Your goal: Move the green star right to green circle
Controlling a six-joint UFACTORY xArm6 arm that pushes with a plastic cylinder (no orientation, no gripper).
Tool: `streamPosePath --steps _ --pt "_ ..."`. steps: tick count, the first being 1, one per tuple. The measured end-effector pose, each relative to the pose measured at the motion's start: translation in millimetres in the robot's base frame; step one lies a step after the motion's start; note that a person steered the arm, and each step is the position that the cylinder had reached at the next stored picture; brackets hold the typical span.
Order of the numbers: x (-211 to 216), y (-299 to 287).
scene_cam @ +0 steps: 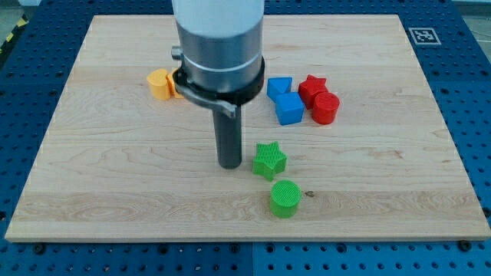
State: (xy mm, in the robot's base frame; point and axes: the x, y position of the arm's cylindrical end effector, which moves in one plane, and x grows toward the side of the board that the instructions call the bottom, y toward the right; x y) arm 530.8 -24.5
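Note:
The green star [269, 160] lies on the wooden board [115, 192] near the middle, slightly toward the view's bottom. The green circle [285, 198] sits just below it and a little to its right, almost touching. My tip [230, 164] stands on the board just left of the green star, a small gap between them. The arm's grey body hangs above it and hides part of the board behind.
Two blue blocks [285, 100] sit above the star, with a red star [312, 87] and a red cylinder [325, 108] to their right. A yellow-orange block [159, 83] lies at the upper left, partly behind the arm. A fiducial marker [423, 35] is in the board's top right corner.

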Motion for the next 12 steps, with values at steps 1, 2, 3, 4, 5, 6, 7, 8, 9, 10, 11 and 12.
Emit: streamPosePath --steps 1,2,3,4,5,6,7,8,9,10,11,12 --pt "1 25" --pt "1 46" --pt "1 44" --pt "-22 42" --pt "-28 68" --pt "-20 85" --pt "-20 90" --pt "-14 110" --pt "-14 112" --pt "-9 116" --pt "-19 100" --pt "-34 75"
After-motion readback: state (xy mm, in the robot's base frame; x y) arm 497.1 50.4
